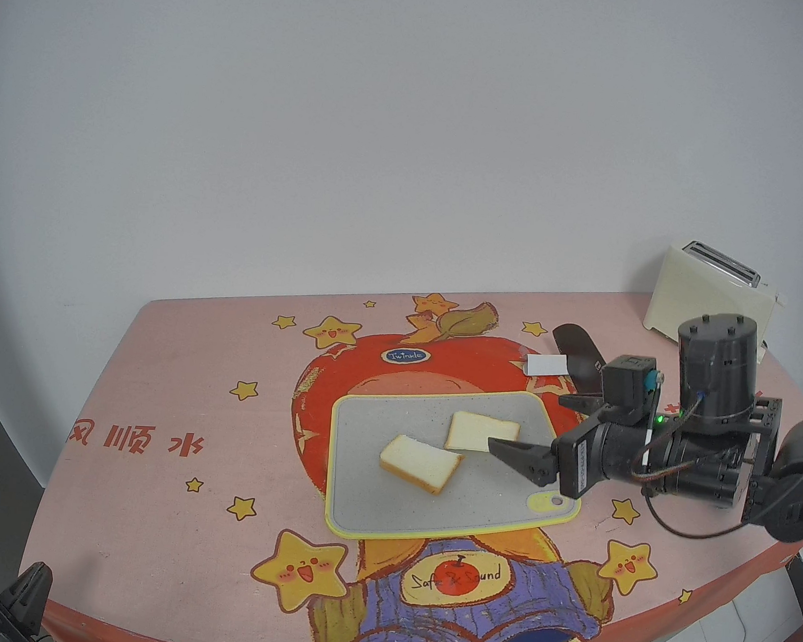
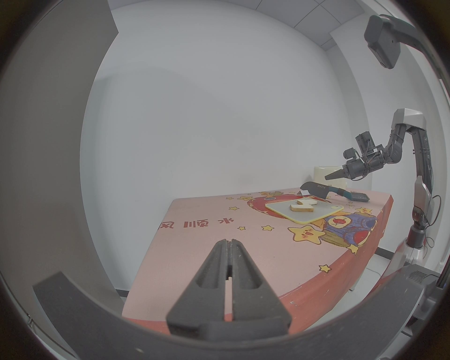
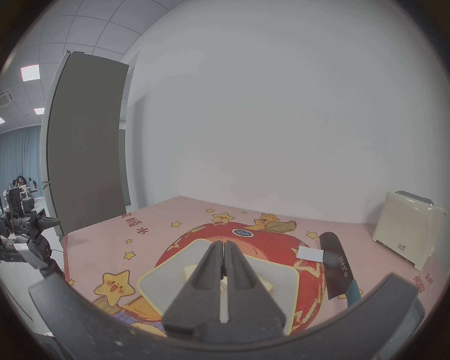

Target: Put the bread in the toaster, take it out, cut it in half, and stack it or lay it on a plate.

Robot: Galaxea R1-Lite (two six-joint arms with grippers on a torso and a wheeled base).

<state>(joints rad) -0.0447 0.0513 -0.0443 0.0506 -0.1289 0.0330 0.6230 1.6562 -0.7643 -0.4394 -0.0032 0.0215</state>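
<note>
Bread [image 1: 421, 464] lies in two pieces on board [image 1: 498, 513]. Right gripper [image 1: 495, 447], fingers spread wide, nothing held, hovers over board's right edge. Left gripper [image 2: 229, 244] closed, low off table [image 1: 190, 386] near-left corner. Toaster [image 1: 708, 296] far right.

knife [image 1: 583, 354] just beside cutting board [image 1: 364, 486], toaster [image 1: 705, 300] beyond

The pink cartoon-print table [image 1: 190, 386] carries a grey cutting board [image 1: 498, 508], black knife [image 1: 582, 351], white card [image 1: 546, 364] and cream toaster [image 1: 705, 300].
</note>
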